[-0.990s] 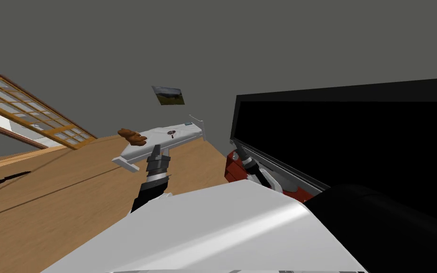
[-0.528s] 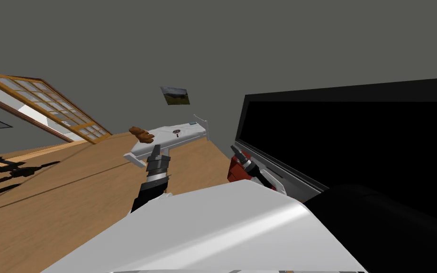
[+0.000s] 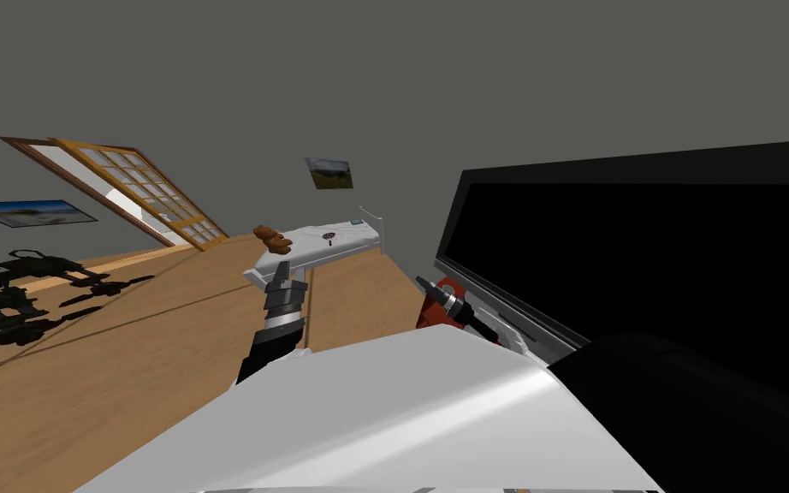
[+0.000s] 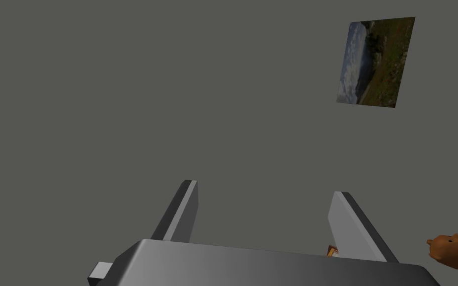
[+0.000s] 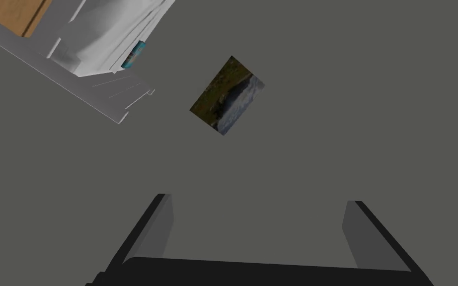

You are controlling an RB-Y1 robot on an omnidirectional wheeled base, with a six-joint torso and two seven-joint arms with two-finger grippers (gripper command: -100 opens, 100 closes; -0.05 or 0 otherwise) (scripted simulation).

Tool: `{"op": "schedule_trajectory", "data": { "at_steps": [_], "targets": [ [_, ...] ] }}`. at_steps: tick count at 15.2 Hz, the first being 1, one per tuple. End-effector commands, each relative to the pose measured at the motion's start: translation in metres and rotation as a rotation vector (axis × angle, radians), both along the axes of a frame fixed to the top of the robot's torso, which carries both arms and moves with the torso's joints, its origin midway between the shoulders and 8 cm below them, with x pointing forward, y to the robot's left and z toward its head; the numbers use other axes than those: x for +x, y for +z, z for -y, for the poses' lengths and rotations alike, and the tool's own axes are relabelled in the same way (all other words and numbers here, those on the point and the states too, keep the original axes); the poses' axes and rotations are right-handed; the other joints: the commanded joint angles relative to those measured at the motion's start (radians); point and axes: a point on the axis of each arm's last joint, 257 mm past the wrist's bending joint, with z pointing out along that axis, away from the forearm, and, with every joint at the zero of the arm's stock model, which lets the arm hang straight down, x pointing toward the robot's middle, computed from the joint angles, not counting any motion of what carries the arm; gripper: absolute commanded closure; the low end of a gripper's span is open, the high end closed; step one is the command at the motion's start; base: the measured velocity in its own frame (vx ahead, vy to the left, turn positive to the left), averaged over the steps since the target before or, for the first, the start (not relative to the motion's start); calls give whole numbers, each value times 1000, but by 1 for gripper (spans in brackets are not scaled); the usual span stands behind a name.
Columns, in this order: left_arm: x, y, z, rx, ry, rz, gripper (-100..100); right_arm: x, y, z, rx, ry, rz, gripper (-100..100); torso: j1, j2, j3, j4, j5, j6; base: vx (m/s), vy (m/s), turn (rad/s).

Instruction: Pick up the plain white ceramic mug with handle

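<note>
Head view is giving us a white bed (image 3: 341, 244) well ahead, seemingly nearer the left fingers (image 4: 348, 223) than the right fingers (image 5: 361, 231), both gaping wide and gripping nothing, yet we are failing to tell where the mug is lying.

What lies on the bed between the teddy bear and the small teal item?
Head view: a small dark round object sits on the white bed between the brown teddy bear and the teal item. Too small to identify.
</note>
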Motion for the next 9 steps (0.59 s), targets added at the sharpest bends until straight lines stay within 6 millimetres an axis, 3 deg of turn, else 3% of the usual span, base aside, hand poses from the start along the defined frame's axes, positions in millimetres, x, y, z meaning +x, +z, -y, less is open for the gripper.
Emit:
{"op": "schedule_trajectory", "data": {
  "at_steps": [1,3,4,6,7,9],
  "targets": [
    [0,0,0,0,0,0,0,-10,-27,6,-67,30,-44,-100,0,0,0,0,0,0,58,35,187],
    [0,0,0,0,0,0,0,-11,-33,13,-91,32,-56,-100,1,0,0,0,0,0,59,26,116],
    [0,0,0,0,0,0,0,-20,-55,19,-140,53,-94,-100,0,0,0,0,0,0,57,38,161],
    [0,0,0,0,0,0,0,-21,-59,26,-167,56,-105,-100,1,0,0,0,0,0,56,18,112],
    [0,0,0,0,0,0,0,-31,-82,36,-217,73,-147,-100,0,0,0,0,0,0,56,18,131],
    [0,0,0,0,0,0,0,-32,-84,44,-244,78,-154,-100,0,0,0,0,0,0,55,21,120]
  ]
}}
